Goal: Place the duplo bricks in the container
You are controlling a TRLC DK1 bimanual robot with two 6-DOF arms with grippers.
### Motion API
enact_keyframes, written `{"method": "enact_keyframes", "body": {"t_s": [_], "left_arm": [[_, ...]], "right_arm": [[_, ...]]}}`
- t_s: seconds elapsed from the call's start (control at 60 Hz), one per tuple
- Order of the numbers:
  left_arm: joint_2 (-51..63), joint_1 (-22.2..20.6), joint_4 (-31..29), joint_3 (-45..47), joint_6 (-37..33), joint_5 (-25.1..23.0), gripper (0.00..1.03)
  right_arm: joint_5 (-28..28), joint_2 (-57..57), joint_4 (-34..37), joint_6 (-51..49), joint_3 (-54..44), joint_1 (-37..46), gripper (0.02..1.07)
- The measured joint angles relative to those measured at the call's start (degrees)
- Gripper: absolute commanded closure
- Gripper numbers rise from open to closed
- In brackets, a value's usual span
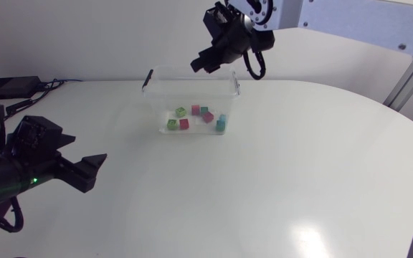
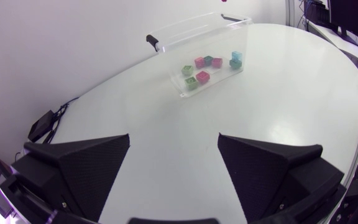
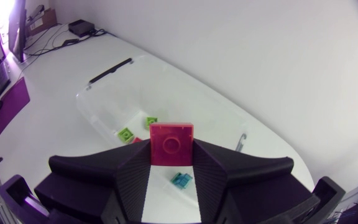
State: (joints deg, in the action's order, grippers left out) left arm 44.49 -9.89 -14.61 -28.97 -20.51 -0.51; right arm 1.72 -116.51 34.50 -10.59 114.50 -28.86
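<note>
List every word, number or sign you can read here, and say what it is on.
None. No print shows on the container, the bricks in it, the pink brick in the right gripper, or the table.

table (image 1: 300,179): white, glossy, rounded edge | container (image 1: 165,100): clear, open-topped, stands on the table toward its far side, a black handle at each end | adapter (image 1: 9,87): black box lying at the table's far left corner, well apart from container | cable (image 1: 52,83): black, trails from adapter along the far edge
</note>
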Motion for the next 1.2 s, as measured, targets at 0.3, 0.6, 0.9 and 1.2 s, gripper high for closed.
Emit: {"method": "enact_keyframes", "body": {"t_s": [0.3, 0.6, 0.9, 1.2], "left_arm": [[-2.75, 0.42, 0.20, 0.98, 0.87, 2.14, 0.04], [-8.35, 0.42, 0.46, 2.64, 1.05, 4.15, 0.04], [-12.76, 0.42, 0.37, 4.44, 0.98, 7.26, 0.04], [-14.60, 0.42, 1.33, 4.61, -0.48, 9.70, 0.04]], "right_arm": [[5.25, -13.70, 3.93, 0.74, 12.55, 1.62, 0.07], [15.06, -11.21, 0.94, 3.87, 7.67, 1.55, 0.07], [16.63, 9.38, -15.39, 2.89, -15.80, 1.88, 0.07], [19.58, 25.46, -26.62, 0.24, -35.91, 3.89, 0.07]]}}
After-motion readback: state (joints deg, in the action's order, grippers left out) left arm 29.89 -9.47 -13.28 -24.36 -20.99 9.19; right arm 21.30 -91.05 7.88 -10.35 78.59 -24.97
